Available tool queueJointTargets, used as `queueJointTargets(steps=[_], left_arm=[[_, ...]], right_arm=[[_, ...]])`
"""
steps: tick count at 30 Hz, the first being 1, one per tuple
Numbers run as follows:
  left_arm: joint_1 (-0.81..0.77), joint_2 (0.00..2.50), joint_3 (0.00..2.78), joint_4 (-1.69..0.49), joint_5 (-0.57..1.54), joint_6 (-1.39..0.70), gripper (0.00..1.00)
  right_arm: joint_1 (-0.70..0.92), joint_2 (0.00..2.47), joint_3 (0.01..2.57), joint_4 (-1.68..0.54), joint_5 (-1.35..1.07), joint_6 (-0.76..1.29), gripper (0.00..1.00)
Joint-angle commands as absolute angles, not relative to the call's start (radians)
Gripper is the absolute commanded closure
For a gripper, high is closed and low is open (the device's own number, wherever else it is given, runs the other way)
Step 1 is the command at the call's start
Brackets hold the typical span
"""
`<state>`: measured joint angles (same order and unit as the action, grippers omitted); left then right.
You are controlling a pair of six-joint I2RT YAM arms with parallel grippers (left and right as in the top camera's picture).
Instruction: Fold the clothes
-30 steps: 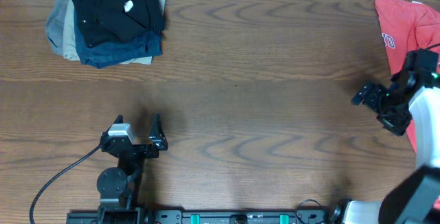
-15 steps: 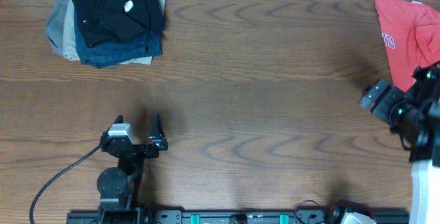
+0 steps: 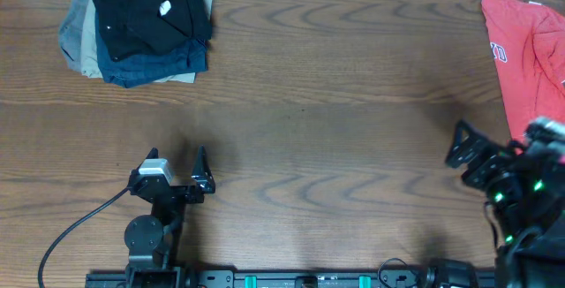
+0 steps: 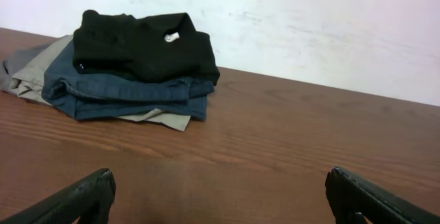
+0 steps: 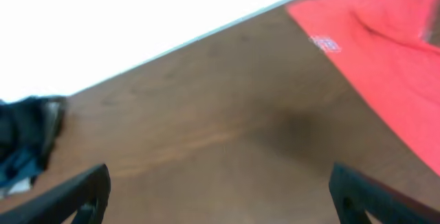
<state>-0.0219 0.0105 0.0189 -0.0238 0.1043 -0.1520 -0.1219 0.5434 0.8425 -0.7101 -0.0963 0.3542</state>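
The clothes, a black T-shirt [image 3: 150, 14] with a small white mark, lie folded on top of a pile at the table's far left. In the left wrist view the black T-shirt [image 4: 137, 45] sits ahead and to the left, well beyond the fingers. My left gripper [image 3: 177, 154] [image 4: 220, 183] stands open near the front left edge, with bare wood between its fingers. My right gripper [image 3: 481, 151] [image 5: 220, 179] is open at the right side, high over the table, holding nothing. A dark edge of the black T-shirt [image 5: 27, 124] shows far off in the blurred right wrist view.
Under the black shirt lie a dark blue garment [image 3: 150, 58], a tan one and a grey one [image 3: 75, 32]. A red T-shirt [image 3: 525, 49] [image 5: 385, 52] lies at the far right edge. A black cable [image 3: 71, 231] runs from the left arm's base.
The right arm has drawn back from beside the red T-shirt toward the front edge, its gripper staying open. The left arm and the garments have not moved.
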Motion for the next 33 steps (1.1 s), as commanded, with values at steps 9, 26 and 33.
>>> queueJointTargets(steps=[9, 26, 33], left_arm=[[-0.024, 0.004, 0.004, -0.062, 0.118, -0.134, 0.02], [-0.024, 0.004, 0.004, -0.062, 0.118, -0.134, 0.02], [-0.024, 0.004, 0.004, -0.062, 0.118, -0.134, 0.02]], right_arm=[[0.073, 0.191, 0.275, -0.186, -0.147, 0.335, 0.01], [0.009, 0.005, 0.004, -0.061, -0.144, 0.106, 0.01], [0.010, 0.005, 0.005, -0.060, -0.135, 0.054, 0.01]])
